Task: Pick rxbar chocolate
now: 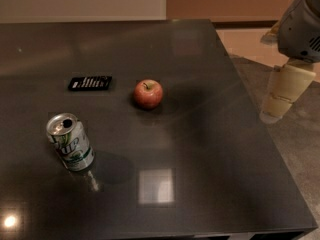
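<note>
Well to the right of the red apple (pixel 148 93), out past the right edge of the table (pixel 210 194) and above the floor (pixel 300 149): the gripper (pixel 281 96), cream-coloured, pointing down and slightly left beneath a grey arm housing (pixel 302 26). Nothing seen in its grasp. Open or closed: fully open. In contact with nothing on the table, well apart from all three objects there.

Nearest to the gripper, the apple itself: red with a yellowish patch, stem up, resting on the dark glossy tabletop at roughly mid-table, with a soft shadow to its right.

Left of the apple and a touch farther back, near but apart from it: the rxbar chocolate (pixel 90 82), a thin black wrapper with rows of white lettering, lying flat, long side running left to right. Nothing on it or against it.

Left of the apple and toward the near edge, farther from it than the bar: a green-and-silver soda can (pixel 70 142), standing upright, dark opening showing in its top, shadow to its right. Apart from both bar and apple.

Nearer than the apple, toward the table's front edge: a pale square light reflection (pixel 156 185) on the tabletop. Beyond the apple, behind the table's far edge: a pale wall (pixel 80 1), with a brown wall (pixel 230 1) to its right.
</note>
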`<state>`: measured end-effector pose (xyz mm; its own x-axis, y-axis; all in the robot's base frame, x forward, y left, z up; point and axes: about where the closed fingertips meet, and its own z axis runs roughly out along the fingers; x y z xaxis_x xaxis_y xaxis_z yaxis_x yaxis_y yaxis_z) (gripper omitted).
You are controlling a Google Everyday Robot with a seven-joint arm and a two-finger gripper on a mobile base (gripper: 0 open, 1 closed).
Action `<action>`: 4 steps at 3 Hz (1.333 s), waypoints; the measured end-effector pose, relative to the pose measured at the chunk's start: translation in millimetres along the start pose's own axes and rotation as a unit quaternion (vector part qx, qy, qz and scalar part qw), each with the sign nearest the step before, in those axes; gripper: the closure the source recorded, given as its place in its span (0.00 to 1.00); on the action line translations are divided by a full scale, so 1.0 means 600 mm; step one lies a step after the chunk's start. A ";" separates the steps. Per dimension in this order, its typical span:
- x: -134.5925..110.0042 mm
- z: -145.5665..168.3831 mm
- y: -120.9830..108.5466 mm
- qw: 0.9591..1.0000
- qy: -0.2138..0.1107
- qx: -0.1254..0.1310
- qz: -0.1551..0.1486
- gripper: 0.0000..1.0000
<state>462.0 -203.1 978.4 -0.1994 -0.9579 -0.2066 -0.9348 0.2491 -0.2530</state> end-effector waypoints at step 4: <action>-0.176 0.090 -0.088 0.998 -0.041 -0.030 -0.026 0.00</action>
<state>548.4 -107.5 962.7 -0.1275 -0.9539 -0.2716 -0.9599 0.1876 -0.2083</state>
